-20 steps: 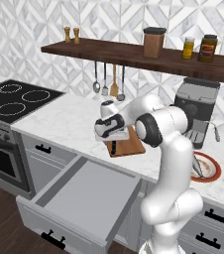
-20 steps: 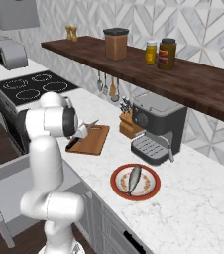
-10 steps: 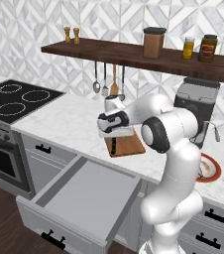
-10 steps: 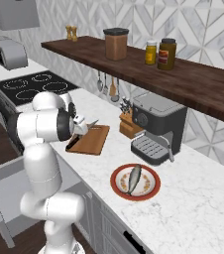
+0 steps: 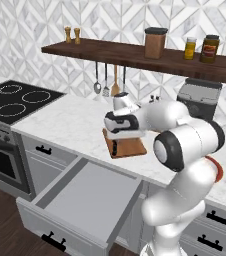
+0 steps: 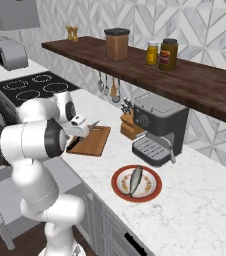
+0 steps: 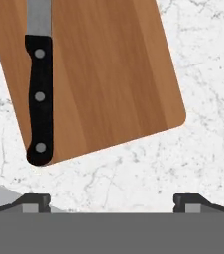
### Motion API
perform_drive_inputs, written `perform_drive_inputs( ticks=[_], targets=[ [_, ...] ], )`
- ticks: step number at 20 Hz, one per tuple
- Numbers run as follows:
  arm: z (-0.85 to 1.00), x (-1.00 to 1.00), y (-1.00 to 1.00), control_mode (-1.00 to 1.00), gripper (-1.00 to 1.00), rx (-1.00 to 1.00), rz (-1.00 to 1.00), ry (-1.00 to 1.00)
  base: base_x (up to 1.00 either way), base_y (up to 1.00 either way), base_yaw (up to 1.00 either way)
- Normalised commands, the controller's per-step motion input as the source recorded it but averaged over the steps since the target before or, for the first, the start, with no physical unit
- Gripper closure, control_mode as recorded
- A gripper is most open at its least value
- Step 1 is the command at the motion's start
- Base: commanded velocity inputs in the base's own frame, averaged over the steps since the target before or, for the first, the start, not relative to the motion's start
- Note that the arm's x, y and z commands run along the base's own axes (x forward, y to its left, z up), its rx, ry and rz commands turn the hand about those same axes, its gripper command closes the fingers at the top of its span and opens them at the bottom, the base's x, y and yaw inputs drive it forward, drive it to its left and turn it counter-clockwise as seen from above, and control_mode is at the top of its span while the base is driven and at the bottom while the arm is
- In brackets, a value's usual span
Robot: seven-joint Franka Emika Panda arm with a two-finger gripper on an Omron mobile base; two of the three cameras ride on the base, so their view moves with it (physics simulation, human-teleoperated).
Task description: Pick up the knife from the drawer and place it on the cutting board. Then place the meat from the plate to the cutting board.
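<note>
Even, bright rendered light, soft faint shadows, no glare, slightly coarse detail

One loose knife [image 7: 39, 94], one cutting board [image 7: 104, 74], one plate [image 6: 136, 184], one meat [image 6: 134, 179], three shelf jars [image 6: 116, 45].

The board [image 7: 109, 74] is warm brown wood with a streaked grain. The knife [image 7: 38, 94] has a black handle with three grey rivets and a grey blade. The counter [image 7: 203, 163] is white marble with faint grey veins. The plate [image 6: 136, 183] has a red-orange rim; the fish [image 6: 135, 180] is silvery grey. The drawer [image 5: 85, 200] is plain grey.
</note>
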Motion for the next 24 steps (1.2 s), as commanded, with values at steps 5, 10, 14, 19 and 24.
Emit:
perform_drive_inputs(
  ticks=[5, 10, 14, 19, 24],
  targets=[
    [0.31, -0.82, -0.4, -1.0, -1.0, 0.01, 0.05, 0.0, 0.0, 0.0, 0.0],
    [0.24, -0.77, -0.46, -1.0, -1.0, 0.01, 0.08, 0.0, 0.0, 0.0, 0.0],
    [0.21, -0.75, -0.45, -1.0, -1.0, 0.0, 0.09, -0.01, 0.0, 0.0, 0.0],
    [0.22, -0.59, -0.62, -1.0, -1.0, 0.02, 0.07, 0.0, 0.0, 0.0, 0.0],
    [0.05, -0.3, -0.71, -1.0, -1.0, 0.04, 0.07, 0.0, 0.0, 0.0, 0.0]
  ],
)
